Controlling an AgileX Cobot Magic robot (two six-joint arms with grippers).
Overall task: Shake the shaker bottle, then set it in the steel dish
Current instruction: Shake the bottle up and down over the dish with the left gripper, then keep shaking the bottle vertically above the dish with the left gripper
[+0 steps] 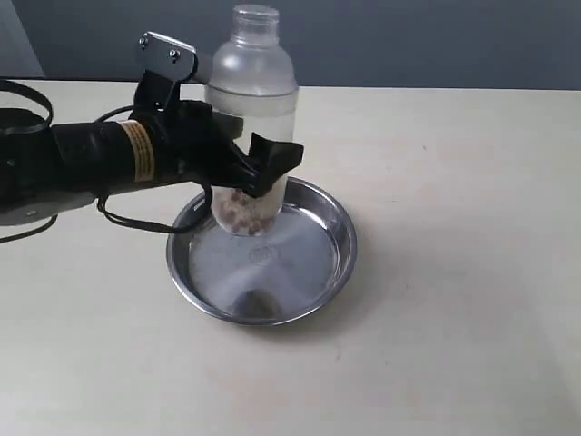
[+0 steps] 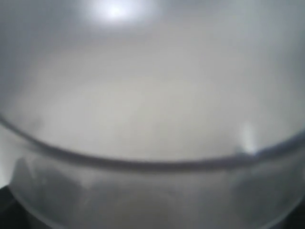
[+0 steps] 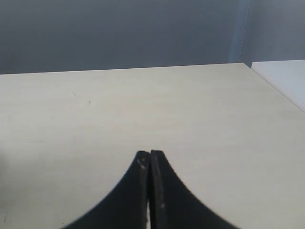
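Note:
The frosted shaker bottle (image 1: 251, 100) stands upright, held above the steel dish (image 1: 331, 232), brownish grains showing at its bottom end. My left gripper (image 1: 247, 163) is shut on the bottle's lower body, reaching in from the left. The bottle's base hangs over the dish's back left part; I cannot tell if it touches the flat bottom. In the left wrist view the bottle (image 2: 152, 95) fills nearly the whole picture as a blur, and the fingers show as dark bits in the bottom corners. My right gripper (image 3: 150, 155) is shut with nothing in it, over bare table, out of the exterior view.
The pale wooden table (image 1: 454, 163) spreads around the dish, with a dark grey wall behind it. A white surface (image 3: 286, 78) adjoins the table's far corner in the right wrist view.

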